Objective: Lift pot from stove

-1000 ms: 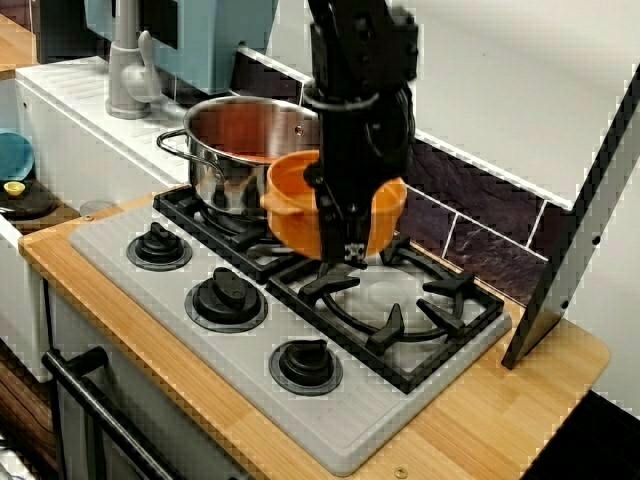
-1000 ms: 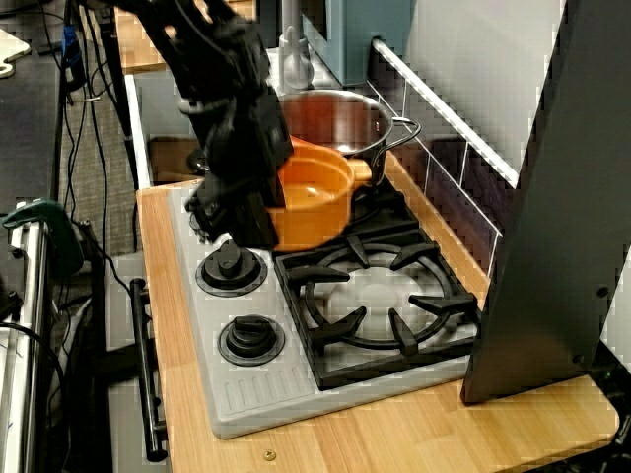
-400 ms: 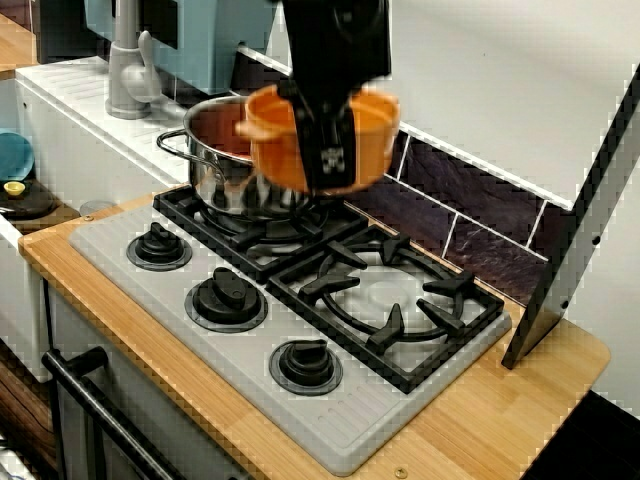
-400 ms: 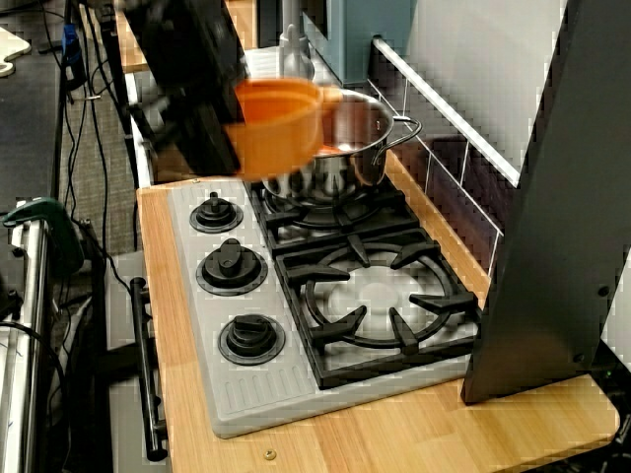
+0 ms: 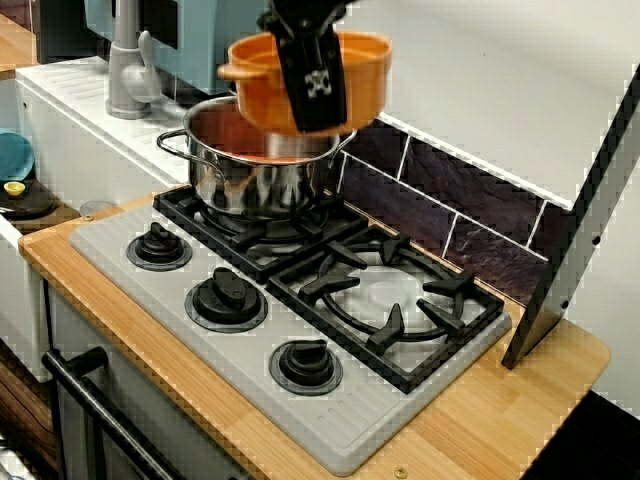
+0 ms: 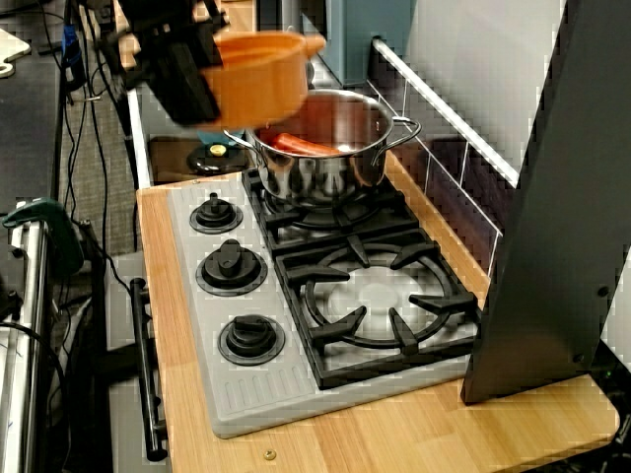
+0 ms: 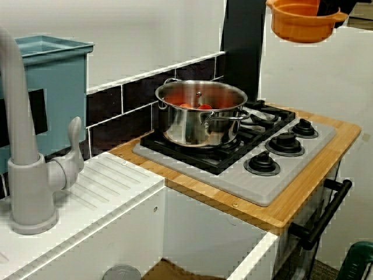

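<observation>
Lift phase: small glossy round orange pot (image 5: 350, 85) hangs at top centre, well clear of grey cooktop w/ black grates (image 5: 300, 330). Black tool (image 5: 312, 75) clamped on its rim. Hold level; avoid shiny steel pot (image 5: 250, 165) below.

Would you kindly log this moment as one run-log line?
gripper: shut on orange pot | pot: airborne, clear of stove | steel pot: on rear burner | lift: in progress
</observation>
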